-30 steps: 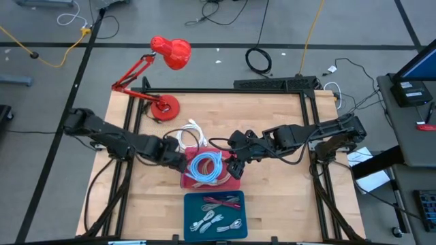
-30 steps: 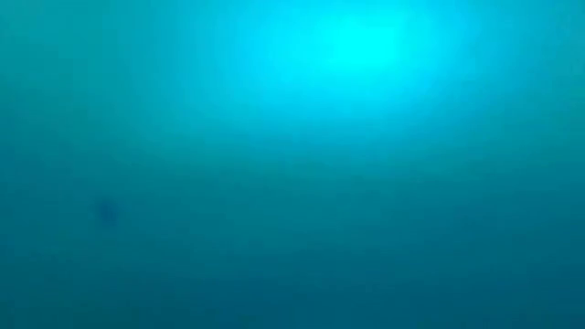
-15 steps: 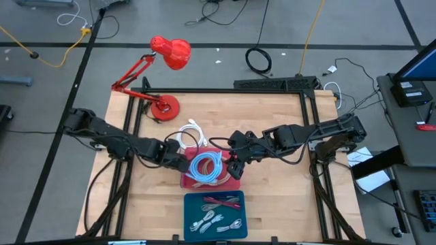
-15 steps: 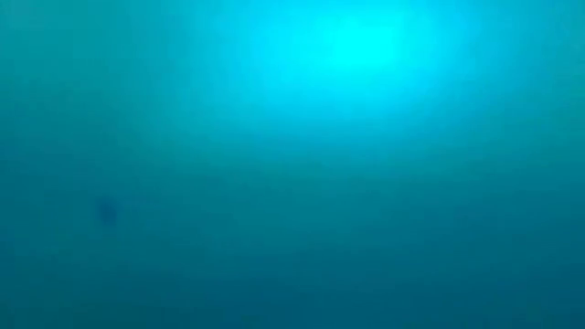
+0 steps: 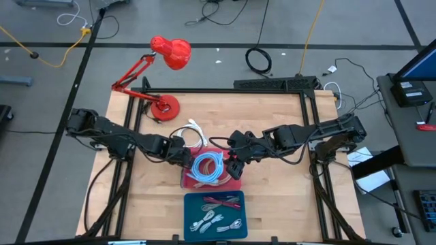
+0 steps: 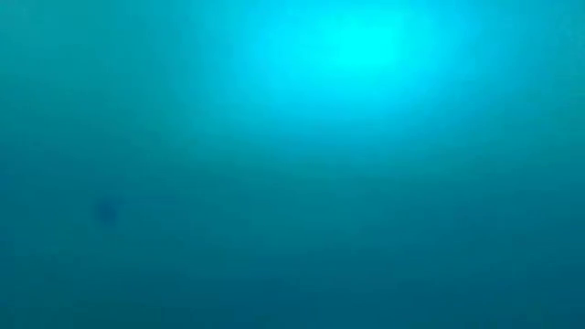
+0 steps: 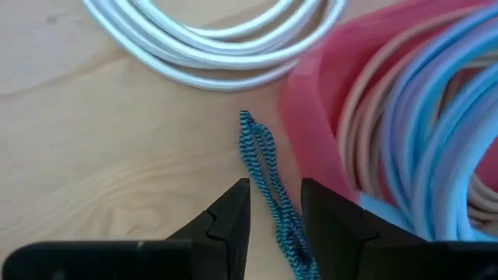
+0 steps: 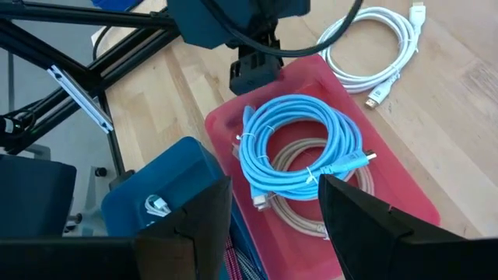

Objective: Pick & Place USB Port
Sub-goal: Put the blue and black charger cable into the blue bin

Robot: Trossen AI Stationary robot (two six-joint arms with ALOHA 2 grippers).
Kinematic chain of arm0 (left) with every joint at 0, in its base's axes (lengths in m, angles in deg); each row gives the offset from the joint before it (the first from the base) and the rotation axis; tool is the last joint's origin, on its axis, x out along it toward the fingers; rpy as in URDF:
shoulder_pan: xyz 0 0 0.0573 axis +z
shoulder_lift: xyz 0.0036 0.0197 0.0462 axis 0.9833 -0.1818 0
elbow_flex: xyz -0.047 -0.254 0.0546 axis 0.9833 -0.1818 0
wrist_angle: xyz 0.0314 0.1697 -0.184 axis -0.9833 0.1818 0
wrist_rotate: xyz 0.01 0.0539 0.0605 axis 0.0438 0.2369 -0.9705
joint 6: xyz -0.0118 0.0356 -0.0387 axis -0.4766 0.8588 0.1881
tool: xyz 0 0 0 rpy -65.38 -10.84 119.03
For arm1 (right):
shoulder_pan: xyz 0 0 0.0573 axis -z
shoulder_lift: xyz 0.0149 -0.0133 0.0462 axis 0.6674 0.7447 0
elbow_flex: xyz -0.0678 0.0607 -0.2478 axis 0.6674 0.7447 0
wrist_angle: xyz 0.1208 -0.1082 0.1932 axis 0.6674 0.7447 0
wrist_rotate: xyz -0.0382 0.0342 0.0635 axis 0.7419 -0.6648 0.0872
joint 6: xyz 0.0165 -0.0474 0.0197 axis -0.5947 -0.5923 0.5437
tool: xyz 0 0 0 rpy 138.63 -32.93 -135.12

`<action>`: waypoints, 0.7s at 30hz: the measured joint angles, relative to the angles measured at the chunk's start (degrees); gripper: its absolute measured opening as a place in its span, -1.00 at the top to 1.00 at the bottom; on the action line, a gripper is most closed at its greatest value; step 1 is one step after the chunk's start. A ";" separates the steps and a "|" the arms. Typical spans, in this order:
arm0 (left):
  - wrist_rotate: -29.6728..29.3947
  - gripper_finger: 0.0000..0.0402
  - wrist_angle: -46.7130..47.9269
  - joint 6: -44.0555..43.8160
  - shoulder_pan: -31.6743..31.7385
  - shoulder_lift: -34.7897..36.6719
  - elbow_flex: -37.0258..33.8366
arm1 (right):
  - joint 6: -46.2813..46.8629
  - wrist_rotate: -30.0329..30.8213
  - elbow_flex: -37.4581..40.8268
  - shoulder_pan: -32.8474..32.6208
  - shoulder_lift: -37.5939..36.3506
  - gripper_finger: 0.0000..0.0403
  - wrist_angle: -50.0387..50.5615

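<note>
On the wooden worktop [image 7: 93,179] beside the red tray [image 7: 311,101], my left gripper [image 7: 274,204] has its jaws spread around a thin braided teal cable [image 7: 264,171], light and limp, best pinched mid-length.

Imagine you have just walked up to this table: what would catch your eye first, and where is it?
Probably the red desk lamp at the table's far left corner, and the coiled blue cable in the red tray at the table's middle. The left gripper is open around a blue braided cable on the wood beside that tray, the right gripper hangs open above it, and a coiled white cable lies just behind.
</note>
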 joint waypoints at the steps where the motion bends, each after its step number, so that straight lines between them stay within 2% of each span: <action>1: 0.49 0.40 -0.51 0.27 0.26 -0.60 0.00 | 0.00 0.00 0.00 0.00 0.00 0.08 -0.01; 9: 4.15 0.42 -2.52 1.71 1.35 -6.45 0.00 | 0.00 0.01 0.00 -0.25 0.00 0.08 -0.02; 11: 5.37 0.52 -2.43 1.39 1.35 -7.69 0.05 | 0.00 0.02 0.00 -0.35 0.00 0.08 -0.03; 14: 6.28 0.87 -1.66 3.06 1.18 -8.19 0.15 | 0.00 0.04 0.00 -0.71 0.00 0.08 -0.12; 15: 6.28 0.92 -1.30 3.47 0.98 -8.16 0.15 | 0.00 0.03 0.00 -0.73 0.00 0.08 -0.20; 18: 7.61 0.96 2.28 3.69 0.95 -6.60 0.07 | 0.01 0.03 0.00 -0.79 0.00 0.08 -0.47; 21: 7.38 0.97 7.90 2.98 0.12 -1.21 -0.02 | 0.50 0.38 0.00 -1.09 0.00 0.08 -0.91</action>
